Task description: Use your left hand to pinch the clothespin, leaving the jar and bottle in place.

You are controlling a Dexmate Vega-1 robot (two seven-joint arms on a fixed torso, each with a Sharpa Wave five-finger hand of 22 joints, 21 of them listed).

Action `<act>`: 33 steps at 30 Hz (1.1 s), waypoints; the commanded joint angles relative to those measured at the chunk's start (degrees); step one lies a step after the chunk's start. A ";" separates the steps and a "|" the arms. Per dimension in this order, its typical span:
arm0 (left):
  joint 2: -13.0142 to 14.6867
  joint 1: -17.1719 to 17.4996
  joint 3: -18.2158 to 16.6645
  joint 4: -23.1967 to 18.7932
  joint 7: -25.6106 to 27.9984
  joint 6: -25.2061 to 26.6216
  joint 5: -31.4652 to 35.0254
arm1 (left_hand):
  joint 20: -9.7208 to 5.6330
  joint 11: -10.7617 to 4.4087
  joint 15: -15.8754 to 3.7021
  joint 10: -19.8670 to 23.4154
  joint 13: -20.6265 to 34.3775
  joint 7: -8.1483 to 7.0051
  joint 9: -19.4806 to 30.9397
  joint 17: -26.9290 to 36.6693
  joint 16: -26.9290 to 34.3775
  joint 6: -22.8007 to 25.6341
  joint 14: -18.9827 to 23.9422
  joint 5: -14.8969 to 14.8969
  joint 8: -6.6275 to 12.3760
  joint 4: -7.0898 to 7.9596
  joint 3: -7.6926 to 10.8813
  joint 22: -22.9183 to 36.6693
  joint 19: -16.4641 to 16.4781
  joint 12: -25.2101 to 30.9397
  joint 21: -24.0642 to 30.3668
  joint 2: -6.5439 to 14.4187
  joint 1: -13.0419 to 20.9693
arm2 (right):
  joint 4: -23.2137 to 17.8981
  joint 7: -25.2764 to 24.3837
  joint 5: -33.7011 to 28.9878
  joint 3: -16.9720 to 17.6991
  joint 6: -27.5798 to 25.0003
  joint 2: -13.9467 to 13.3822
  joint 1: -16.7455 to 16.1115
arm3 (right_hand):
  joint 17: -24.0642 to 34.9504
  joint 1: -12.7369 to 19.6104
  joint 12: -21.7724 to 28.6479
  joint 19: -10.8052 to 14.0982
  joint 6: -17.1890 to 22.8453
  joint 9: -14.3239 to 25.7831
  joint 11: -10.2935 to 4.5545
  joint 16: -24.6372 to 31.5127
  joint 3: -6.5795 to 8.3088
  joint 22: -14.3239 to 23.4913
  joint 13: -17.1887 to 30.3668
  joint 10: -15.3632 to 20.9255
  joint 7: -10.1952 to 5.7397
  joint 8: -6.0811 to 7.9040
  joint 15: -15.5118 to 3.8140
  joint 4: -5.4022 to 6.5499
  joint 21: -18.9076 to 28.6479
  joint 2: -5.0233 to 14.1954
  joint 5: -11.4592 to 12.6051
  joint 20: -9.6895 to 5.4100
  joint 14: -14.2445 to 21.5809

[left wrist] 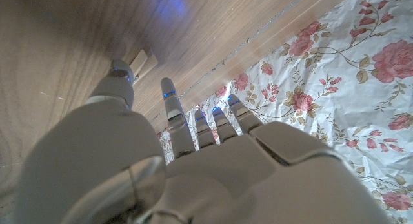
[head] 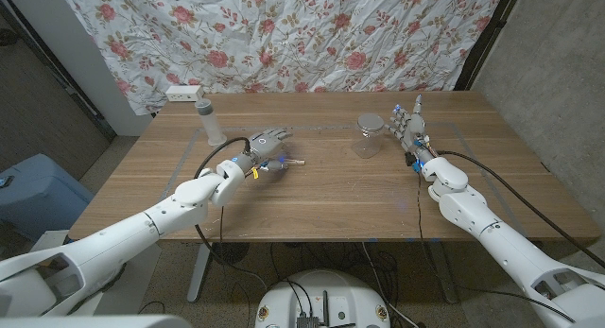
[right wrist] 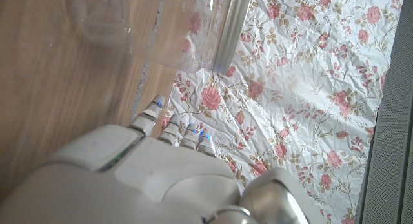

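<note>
Clothespin position is what your next move turns on: it lies on the wooden table just to the right of your left hand, right off the fingertips and a little nearer to you than the knuckles, with its long axis running roughly left to right across the table. Your left hand hovers over or beside it with the fingers spread and reaching toward the far right, holding nothing; from the head view you cannot tell whether any finger already touches the pin. In the left wrist view the clothespin shows as a pale wooden piece just beyond the thumb, so the thumb looks to be the closest part to it, and the other fingers stand apart from it. To pinch it you would likely need to bring thumb and a finger onto its two long sides, closing across the short axis. The bottle stands at the far left, behind your wrist, so keep the forearm from swinging back toward it. The jar stands well to the right, nearer your right hand, which stands upright with open fingers just beside the jar, holding nothing; leave it there.
</note>
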 commanded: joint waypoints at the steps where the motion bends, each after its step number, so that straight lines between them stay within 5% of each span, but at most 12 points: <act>1: 0.94 0.65 -1.32 -1.40 -1.02 -0.88 -0.86 | 0.36 0.13 0.09 -0.32 0.06 0.06 0.13 0.30 -0.17 -0.64 -0.56 -0.18 0.03 0.06 -0.28 0.15 -0.69 -0.01 -0.10 -0.05 -0.76 | -0.09 -0.17 -0.06 0.02 -0.03 0.01 -0.03 | 0.19 0.00 0.40 0.38 -0.06 0.13 -0.44 0.35 -0.29 0.28 0.11 0.04 -0.42 0.35 -2.03 -0.02 0.25 4.11 0.32 -0.16 -0.53; 14: 1.21 3.45 -6.41 -0.44 2.46 -4.99 -12.39 | 0.39 2.61 2.01 -1.58 0.09 -0.08 0.17 0.41 0.20 -7.02 -2.06 -0.11 -0.24 1.77 -1.98 0.17 -2.73 0.41 0.24 0.25 -6.03 | -0.06 -0.16 -0.06 0.02 -0.03 0.02 -0.01 | 0.19 0.00 0.39 0.37 -0.10 0.13 -0.43 0.35 -0.29 0.28 0.11 0.02 -0.42 0.33 -2.07 -0.02 0.25 4.11 0.32 -0.16 -0.54; 16: 1.01 3.99 -7.27 0.19 3.80 -5.94 -14.39 | 0.29 3.00 2.05 -1.31 0.08 -1.84 0.17 0.35 0.41 -10.64 -1.66 0.09 -0.42 1.83 -1.83 0.16 -2.21 0.62 0.61 1.28 -6.78 | -0.03 0.05 0.01 0.01 -0.03 -0.03 0.00 | 0.19 0.00 0.43 0.38 -0.09 0.13 -0.43 0.34 -0.29 0.28 0.11 0.10 -0.44 0.34 -2.03 -0.02 0.25 4.11 0.32 -0.18 -0.55; 20: 0.66 4.79 -8.74 1.44 5.44 -8.08 -18.49 | 0.43 2.95 1.58 -1.42 0.07 -3.09 0.13 0.30 0.48 -14.45 -1.35 0.21 -0.52 1.61 -1.60 0.14 -1.48 0.63 0.90 2.16 -7.19 | -0.01 0.07 0.01 0.01 -0.01 -0.02 0.01 | 0.19 0.00 0.42 0.38 -0.09 0.13 -0.44 0.36 -0.29 0.28 0.11 0.08 -0.44 0.33 -1.97 -0.02 0.26 4.12 0.32 -0.15 -0.52; 33: -2.44 6.56 -13.18 6.43 5.14 -15.98 -35.90 | -0.49 2.64 1.43 -1.95 0.08 -2.88 0.06 0.35 0.46 -20.58 -1.30 0.00 -0.40 2.09 -1.86 0.17 -0.88 0.57 1.03 3.52 -9.48 | -0.04 0.05 0.00 0.00 -0.02 -0.02 -0.01 | 0.19 0.00 0.42 0.38 -0.11 0.13 -0.44 0.34 -0.30 0.28 0.11 0.08 -0.45 0.33 -2.01 -0.02 0.26 4.11 0.31 -0.15 -0.55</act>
